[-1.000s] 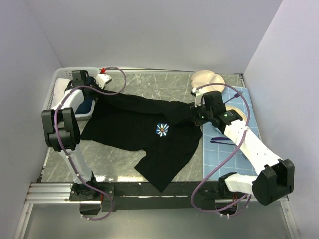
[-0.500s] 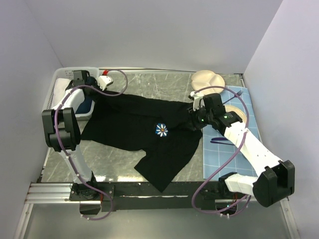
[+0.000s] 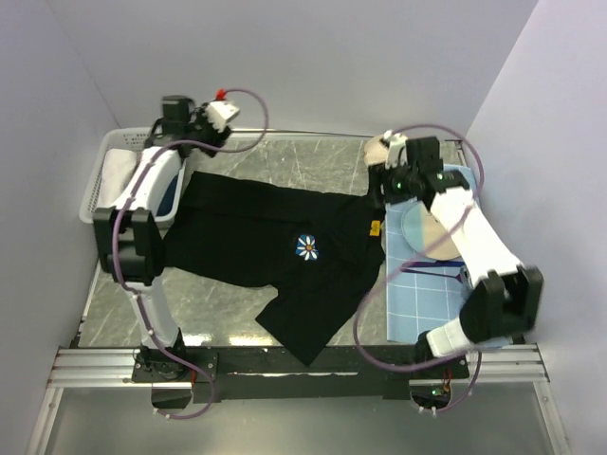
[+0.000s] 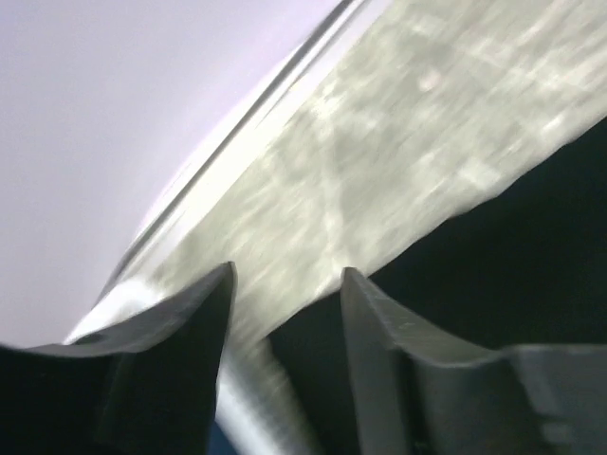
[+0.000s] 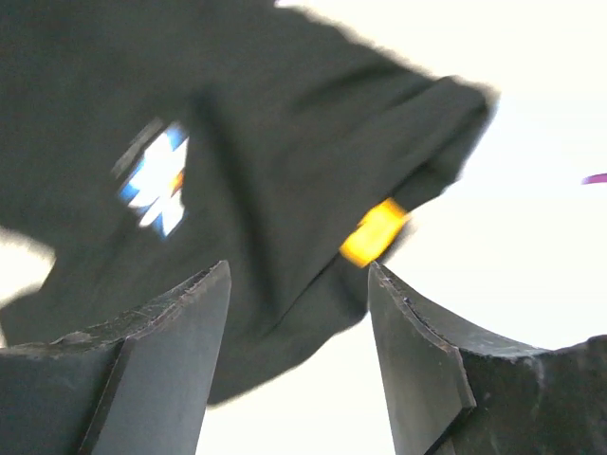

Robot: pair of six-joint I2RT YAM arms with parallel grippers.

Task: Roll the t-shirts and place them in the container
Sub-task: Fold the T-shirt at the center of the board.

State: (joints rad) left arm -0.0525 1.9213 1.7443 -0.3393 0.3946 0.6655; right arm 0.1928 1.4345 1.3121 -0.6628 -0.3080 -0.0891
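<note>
One black t-shirt [image 3: 256, 232] lies spread flat on the table, with its white-and-blue flower print [image 3: 306, 247] near the middle and a yellow tag [image 3: 375, 227] at its right edge. My left gripper [image 3: 196, 133] hangs open above the shirt's far left corner, and its wrist view shows the shirt's edge [image 4: 531, 246] beneath the empty left gripper [image 4: 286, 275]. My right gripper [image 3: 387, 182] is raised over the shirt's far right corner. The right wrist view has the right gripper [image 5: 297, 267] open and empty, with the shirt [image 5: 266, 142], tag [image 5: 375, 230] and print [image 5: 156, 180] below.
A white basket [image 3: 102, 180] at the far left holds white cloth [image 3: 120, 167] and navy cloth [image 3: 167, 194]. A light-blue gridded mat [image 3: 422, 299] lies at the right, with a pale pink bundle [image 3: 429, 229] on it. The enclosure walls stand close behind and on both sides.
Both grippers have opened, let go of the shirt's far corners and lifted away. The left went back and up, the right toward the far right. The shirt now lies flatter.
</note>
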